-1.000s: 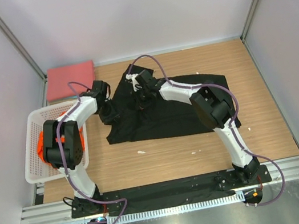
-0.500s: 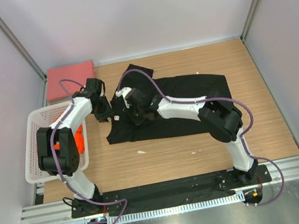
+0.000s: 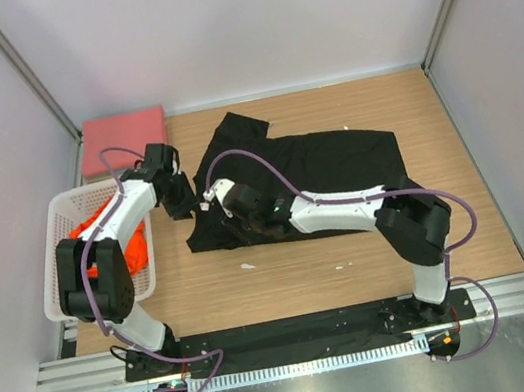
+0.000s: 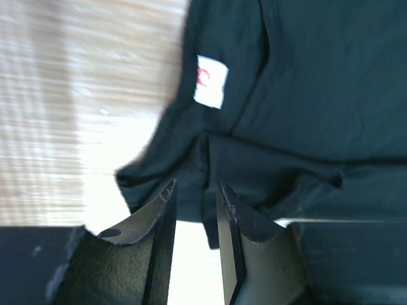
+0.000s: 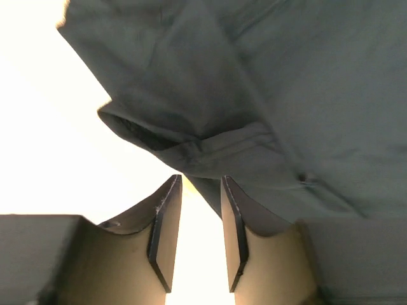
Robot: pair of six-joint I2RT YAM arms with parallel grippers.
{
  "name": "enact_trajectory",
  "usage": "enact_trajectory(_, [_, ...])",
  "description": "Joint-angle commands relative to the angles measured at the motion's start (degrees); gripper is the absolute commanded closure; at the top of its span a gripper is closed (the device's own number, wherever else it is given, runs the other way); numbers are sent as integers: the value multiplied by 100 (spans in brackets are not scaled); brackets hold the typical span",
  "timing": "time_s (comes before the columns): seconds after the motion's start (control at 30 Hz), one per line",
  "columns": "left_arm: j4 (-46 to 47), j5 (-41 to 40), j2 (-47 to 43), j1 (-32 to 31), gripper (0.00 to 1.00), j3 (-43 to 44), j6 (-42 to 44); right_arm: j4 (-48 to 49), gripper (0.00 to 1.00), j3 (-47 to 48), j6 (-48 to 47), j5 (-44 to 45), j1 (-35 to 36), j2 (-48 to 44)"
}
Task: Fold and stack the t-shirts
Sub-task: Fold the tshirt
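Seemingly, left hand (image 4: 194, 190) and right hand (image 5: 200, 183) are empty, part open above the black t-shirt (image 4: 305, 95).

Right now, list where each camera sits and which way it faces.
Top external: above and behind the bases, looking down on the table, black t-shirt and basket; the left arm and right arm show.
Left wrist: on the left arm, looking along the left pincer at the shirt's white label; only that pincer shows.
Right wrist: on the right arm, looking along the right pincer at a folded hem; only that pincer shows.
Shared: all three see the black t-shirt.
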Motion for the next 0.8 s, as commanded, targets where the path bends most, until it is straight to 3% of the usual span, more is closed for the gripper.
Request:
enact_trajectory(0.0, [254,620,-294,27,67,-217,22,389,62,-48,-66,-75,-119,-582])
enact_trajectory(0.13, [325,691,-382,27,68,-463,22,573,58,-75,-144,-672,-462,-442])
enact_trajectory(0.3, [439,1077,-346,19,69,-674,4,144,53,470,-628,-1454,-813,94])
enact_trajectory(0.47, [702,1411,-653,10,66,-1174,4,-252,51,1006,-839,-1639,-1174,595])
enact_trajectory(0.77, [878,1745,-1006,-69,61,-1606,5,-385,53,1051,-901,-1834,-1262,877])
